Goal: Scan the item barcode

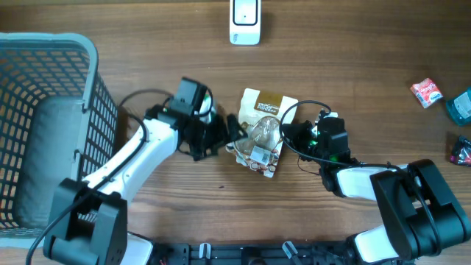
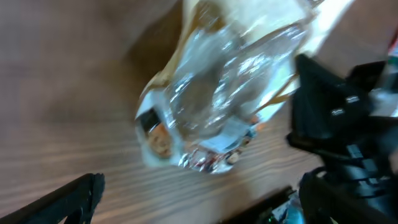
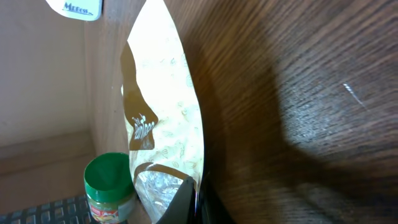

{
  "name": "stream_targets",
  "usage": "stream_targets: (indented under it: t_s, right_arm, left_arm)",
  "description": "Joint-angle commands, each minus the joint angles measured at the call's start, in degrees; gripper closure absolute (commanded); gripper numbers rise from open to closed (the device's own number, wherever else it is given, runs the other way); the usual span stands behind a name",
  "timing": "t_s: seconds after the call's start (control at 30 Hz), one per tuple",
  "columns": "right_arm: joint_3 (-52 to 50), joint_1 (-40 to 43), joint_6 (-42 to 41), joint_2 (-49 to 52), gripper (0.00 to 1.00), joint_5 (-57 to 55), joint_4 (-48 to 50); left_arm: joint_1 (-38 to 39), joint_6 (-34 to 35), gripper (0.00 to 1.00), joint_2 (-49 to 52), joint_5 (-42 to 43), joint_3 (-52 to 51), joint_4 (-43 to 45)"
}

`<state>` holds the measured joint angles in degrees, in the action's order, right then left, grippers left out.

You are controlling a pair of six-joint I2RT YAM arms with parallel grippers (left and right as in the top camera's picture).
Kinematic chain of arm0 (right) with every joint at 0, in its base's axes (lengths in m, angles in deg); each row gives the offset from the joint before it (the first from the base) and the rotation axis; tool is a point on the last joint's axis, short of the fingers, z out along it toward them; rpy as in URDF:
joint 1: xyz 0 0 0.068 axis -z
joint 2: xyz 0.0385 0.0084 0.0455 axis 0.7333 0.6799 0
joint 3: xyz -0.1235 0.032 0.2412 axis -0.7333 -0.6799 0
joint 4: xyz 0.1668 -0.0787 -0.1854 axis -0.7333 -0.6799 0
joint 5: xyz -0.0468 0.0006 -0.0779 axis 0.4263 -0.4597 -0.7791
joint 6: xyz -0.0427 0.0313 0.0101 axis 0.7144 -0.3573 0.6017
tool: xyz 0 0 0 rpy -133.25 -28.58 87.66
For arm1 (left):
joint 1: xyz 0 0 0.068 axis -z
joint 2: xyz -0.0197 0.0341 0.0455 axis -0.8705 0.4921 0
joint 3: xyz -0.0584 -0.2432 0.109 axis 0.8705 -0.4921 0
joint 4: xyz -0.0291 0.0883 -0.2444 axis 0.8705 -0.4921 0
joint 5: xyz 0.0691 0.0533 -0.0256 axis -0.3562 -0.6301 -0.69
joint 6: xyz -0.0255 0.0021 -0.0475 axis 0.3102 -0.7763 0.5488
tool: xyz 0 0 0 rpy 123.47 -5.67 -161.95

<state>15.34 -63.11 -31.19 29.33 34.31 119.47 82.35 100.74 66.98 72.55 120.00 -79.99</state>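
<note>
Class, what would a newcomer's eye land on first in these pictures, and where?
The shiny snack bag in mid-table, its edge pinched by the right gripper, the open left gripper beside it. Then the grey mesh basket at the left edge and the white scanner at the far edge.

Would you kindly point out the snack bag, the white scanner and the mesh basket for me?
snack bag (image 1: 263,131), overhead view, on its clear window.
white scanner (image 1: 245,22), overhead view, middle of its body.
mesh basket (image 1: 44,39), overhead view, on its top rim.
</note>
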Motion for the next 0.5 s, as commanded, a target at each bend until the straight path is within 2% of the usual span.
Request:
stream_targets:
  t_s: [0.0, 0.2, 0.27, 0.3, 0.47]
  right_arm:
    - [-0.4, 0.1, 1.3, -0.7, 0.95, 0.0, 0.0]
    - [-0.4, 0.1, 1.2, -0.7, 0.95, 0.1, 0.0]
    - [-0.4, 0.1, 1.2, -0.7, 0.95, 0.2, 0.0]
    - [-0.4, 0.1, 1.2, -0.7, 0.95, 0.7, 0.1]
    - [-0.4, 0.1, 1.2, -0.7, 0.95, 1.6, 0.5]
  left_arm:
    - [0.0, 4.9, 0.00, 0.3, 5.5, -4.3, 3.2]
    - [0.0, 10.1, 0.00, 0.3, 6.0, -10.1, 13.3]
    - [0.0, 12.1, 0.00, 0.3, 6.0, -12.7, 18.7]
    - [0.0, 13.9, 0.00, 0.4, 6.0, -15.2, 24.3]
    - [0.0, 16.8, 0.00, 1.8, 1.2, -18.2, 32.1]
